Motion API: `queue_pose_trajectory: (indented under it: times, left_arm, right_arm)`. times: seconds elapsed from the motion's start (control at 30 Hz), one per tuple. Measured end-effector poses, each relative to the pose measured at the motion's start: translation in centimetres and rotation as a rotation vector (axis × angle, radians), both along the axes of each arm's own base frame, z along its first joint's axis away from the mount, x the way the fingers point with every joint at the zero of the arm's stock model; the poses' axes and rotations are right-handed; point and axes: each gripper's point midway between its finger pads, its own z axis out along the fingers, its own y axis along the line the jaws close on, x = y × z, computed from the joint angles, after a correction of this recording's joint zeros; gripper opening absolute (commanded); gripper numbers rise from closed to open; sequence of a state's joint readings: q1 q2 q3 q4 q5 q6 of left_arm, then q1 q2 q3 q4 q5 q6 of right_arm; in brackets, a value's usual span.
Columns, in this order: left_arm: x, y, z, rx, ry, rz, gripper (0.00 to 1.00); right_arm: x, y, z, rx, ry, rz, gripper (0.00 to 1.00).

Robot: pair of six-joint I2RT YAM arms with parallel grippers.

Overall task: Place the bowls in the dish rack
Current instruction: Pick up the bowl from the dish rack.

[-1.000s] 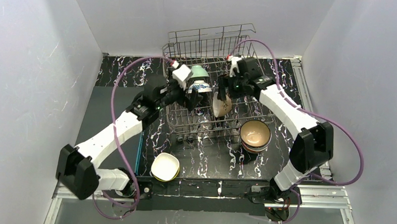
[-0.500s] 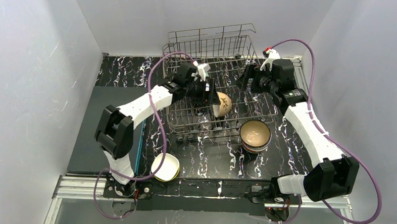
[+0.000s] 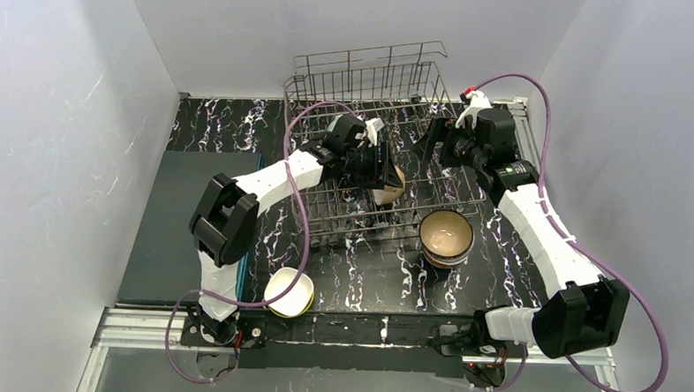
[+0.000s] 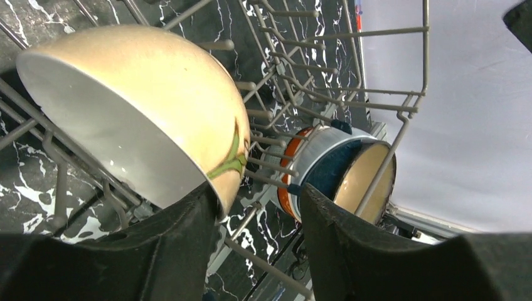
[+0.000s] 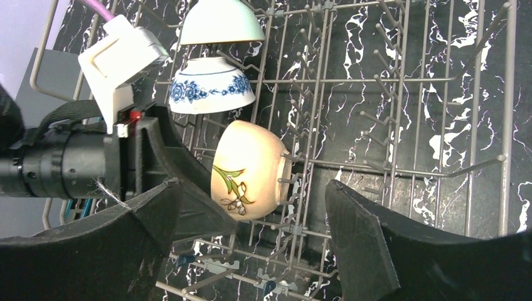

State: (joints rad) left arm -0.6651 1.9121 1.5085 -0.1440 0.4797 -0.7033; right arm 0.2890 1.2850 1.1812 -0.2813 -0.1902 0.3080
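Reaching into the single dish rack [image 3: 366,73] from the left, the left hand [image 4: 258,204] has its fingers part-way apart with nothing clamped between them. One finger sits against the rim of the tan flowered bowl [image 5: 248,169], which stands on edge among the tines.

Three bowls are in the rack: the mint bowl [image 5: 223,22], the blue-patterned bowl [image 5: 211,86] and, to their right, the tan one. The right hand [image 5: 251,187] hangs at the rack's far right corner, fingers spread wide and empty.

On the marbled tabletop [image 3: 358,267], a white bowl [image 3: 289,291] nests in a yellow-green bowl [image 3: 272,309] by the left arm's base. At right, a stack [image 3: 446,236] of at least three bowls stands just outside the rack; the exact number cannot be told.

A second earlier the left arm was bent out wide, its hand by the mint and blue-patterned bowls. The right hand was then over the tan bowl, which showed its pale inside. The left hand has since crossed to that bowl, the right has drawn back, and both tabletop groups are unmoved.
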Motion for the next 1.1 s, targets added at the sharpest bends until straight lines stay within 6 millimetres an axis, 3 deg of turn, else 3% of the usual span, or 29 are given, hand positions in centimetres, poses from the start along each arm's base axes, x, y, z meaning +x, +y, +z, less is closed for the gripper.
queue_pose_trajectory:
  times: [0.17,0.37,0.6,0.73,0.93,1.1]
  left_arm:
    - [0.7,-0.5,-1.3,0.005,0.033,0.018,0.35]
    - [0.8,-0.4,-1.9,0.021,0.037,0.025,0.00]
    - [0.5,-0.4,-0.9,0.013,-0.003,-0.008,0.00]
    - [-0.1,0.1,1.8,-0.015,-0.046,-0.031,0.00]
    - [-0.4,2.4,9.2,-0.152,-0.130,-0.042,0.00]
    - [2.2,5.8,13.6,-0.270,-0.188,0.013,0.00]
  right_arm:
    - [0.0,0.0,0.1,0.001,-0.003,0.001,0.92]
    - [-0.1,0.1,0.2,0.004,-0.004,0.008,0.93]
    - [-0.5,0.3,0.9,0.005,-0.042,0.038,0.95]
    - [-0.8,0.6,1.6,0.015,-0.067,0.060,0.99]
    - [-0.9,1.2,2.4,0.033,-0.114,0.105,0.99]
    - [-1.2,1.8,2.5,0.051,-0.135,0.142,0.99]
